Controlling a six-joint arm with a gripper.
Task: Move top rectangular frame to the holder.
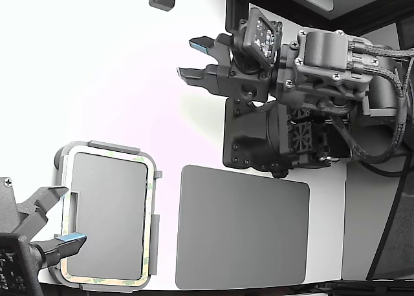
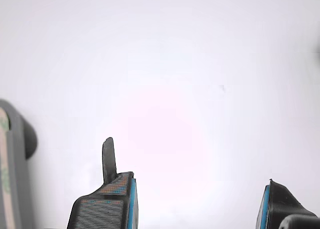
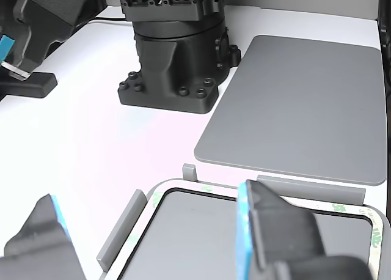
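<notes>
Since the top rectangular frame (image 1: pixel 103 280) already lies inside the holder (image 1: pixel 115 147), at the table's corner in the exterior view's lower left, I'd say the carrying is done and this is the tail of the job. Its pale mottled rim sits within the holder's raised tabs, ringing a dark grey panel (image 1: pixel 107 218). A second arm's end effector (image 1: pixel 71 215) hangs over that same corner with its jaws spread and nothing visibly between them. Just beside the holder, along the same table edge, lies the dark grey mat (image 1: pixel 242 228), bare. Beyond the mat stands the black arm base (image 1: pixel 252 141). Farther in, over bare white table and well apart from the holder, the reporting end effector (image 1: pixel 187 58) is released, its blue-padded jaws wide and empty; its wrist view catches only a sliver of the holder at the picture's border. Next, I judge, it need only keep clear and not nudge the seated frame.
</notes>
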